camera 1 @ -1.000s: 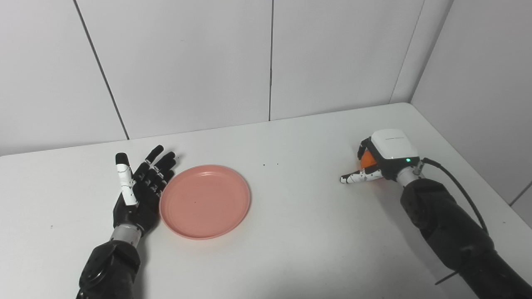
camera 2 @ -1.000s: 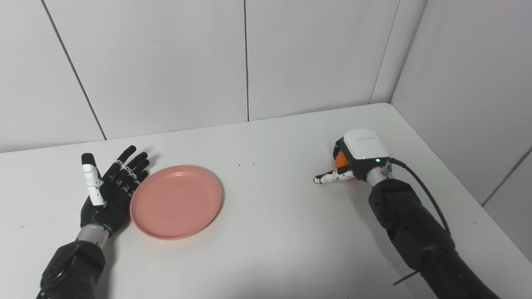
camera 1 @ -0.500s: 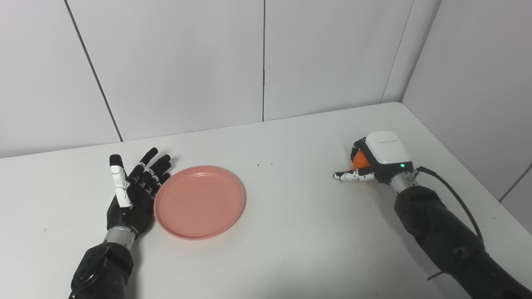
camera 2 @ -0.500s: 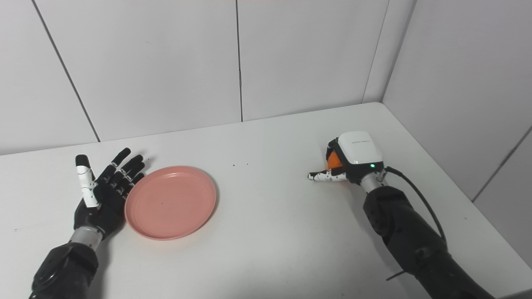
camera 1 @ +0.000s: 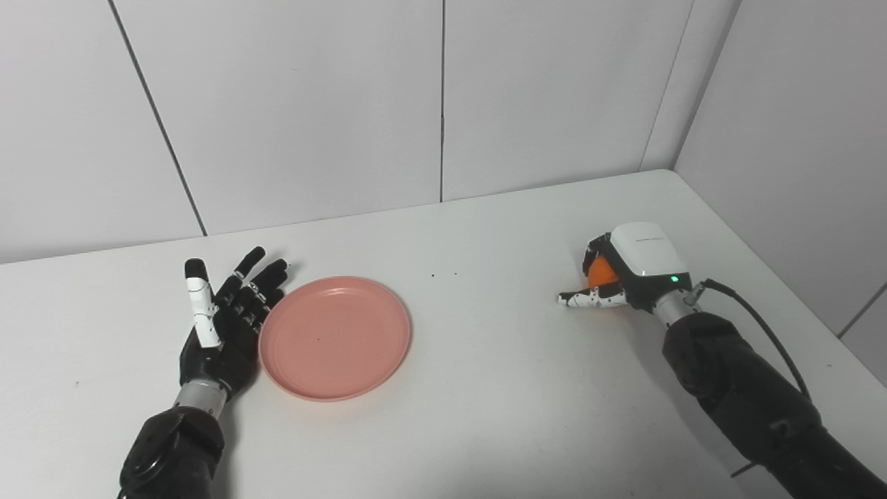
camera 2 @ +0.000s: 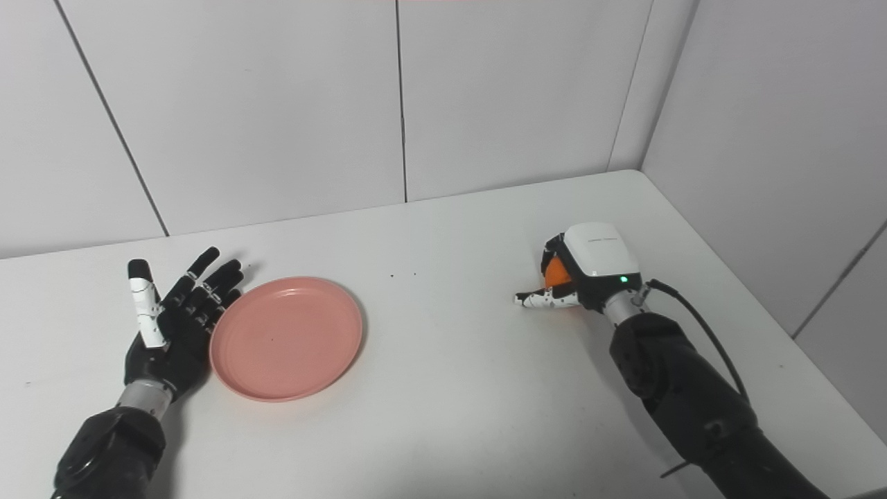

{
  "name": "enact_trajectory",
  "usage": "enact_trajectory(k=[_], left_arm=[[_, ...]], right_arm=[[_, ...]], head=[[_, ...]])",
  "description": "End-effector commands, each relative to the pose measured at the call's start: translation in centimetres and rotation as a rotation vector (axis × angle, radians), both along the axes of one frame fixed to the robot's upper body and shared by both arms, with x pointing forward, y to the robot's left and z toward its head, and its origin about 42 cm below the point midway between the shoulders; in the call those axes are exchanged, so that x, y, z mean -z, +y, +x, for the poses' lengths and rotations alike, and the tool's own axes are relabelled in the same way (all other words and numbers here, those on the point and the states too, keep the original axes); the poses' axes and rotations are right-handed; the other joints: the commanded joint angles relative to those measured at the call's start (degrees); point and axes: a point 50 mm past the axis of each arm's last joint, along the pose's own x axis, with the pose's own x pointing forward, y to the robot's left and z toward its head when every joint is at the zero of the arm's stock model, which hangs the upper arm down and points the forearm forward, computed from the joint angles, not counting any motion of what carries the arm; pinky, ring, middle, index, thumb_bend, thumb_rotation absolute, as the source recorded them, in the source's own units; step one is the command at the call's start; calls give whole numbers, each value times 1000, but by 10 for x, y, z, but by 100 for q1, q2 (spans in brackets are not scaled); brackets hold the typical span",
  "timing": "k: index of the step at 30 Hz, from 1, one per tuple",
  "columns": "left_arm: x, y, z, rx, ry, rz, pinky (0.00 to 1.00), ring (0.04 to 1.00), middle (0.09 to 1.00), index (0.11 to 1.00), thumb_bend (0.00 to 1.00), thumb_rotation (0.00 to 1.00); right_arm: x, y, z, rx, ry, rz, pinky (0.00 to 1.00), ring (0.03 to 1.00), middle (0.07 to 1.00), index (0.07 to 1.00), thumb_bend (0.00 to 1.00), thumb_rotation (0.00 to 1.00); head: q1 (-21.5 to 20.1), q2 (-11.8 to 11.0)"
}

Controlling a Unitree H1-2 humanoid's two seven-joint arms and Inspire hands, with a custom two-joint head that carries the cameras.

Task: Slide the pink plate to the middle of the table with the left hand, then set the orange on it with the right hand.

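Observation:
The pink plate [camera 1: 335, 337] lies flat and empty on the white table, left of centre. My left hand [camera 1: 225, 326] is open, palm up and fingers spread, lying against the plate's left rim. The orange [camera 1: 600, 272] is on the table at the right, mostly hidden. My right hand [camera 1: 634, 267] covers it from above, with fingers curled around its far side and the thumb stretched out along the table towards the left. The orange also shows in the right eye view [camera 2: 556, 272].
The white table [camera 1: 485, 388] ends at grey wall panels [camera 1: 443, 104] along the back and at a wall on the right. A black cable [camera 1: 755, 312] runs from my right wrist. A few small dark specks [camera 1: 443, 274] mark the table's middle.
The camera has shifted a little, so the whole picture moved. The plate, both hands and the orange keep the same places relative to each other.

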Motion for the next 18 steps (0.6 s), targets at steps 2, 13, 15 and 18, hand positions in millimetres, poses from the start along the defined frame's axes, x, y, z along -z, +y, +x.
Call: enact_trajectory(k=[2, 13, 15, 18], left_arm=[[21, -3, -10, 18, 119, 8, 969, 892, 765, 847, 974, 967], [22, -10, -12, 22, 124, 13, 957, 891, 768, 835, 989, 965], [23, -12, -12, 24, 123, 11, 953, 893, 769, 835, 985, 966], [22, -16, -14, 19, 125, 8, 919, 889, 767, 810, 983, 953]], right_arm=[[-20, -1, 2, 14, -30, 25, 153, 201, 265, 328, 523, 397], [-66, 6, 8, -41, -188, 87, 133, 177, 237, 283, 528, 339], [-73, 10, 9, -56, -196, 88, 133, 177, 237, 281, 525, 343], [-85, 18, 9, -80, -201, 83, 175, 227, 300, 406, 508, 368]], head=[[35, 2], [186, 1], [283, 6], [429, 28]])
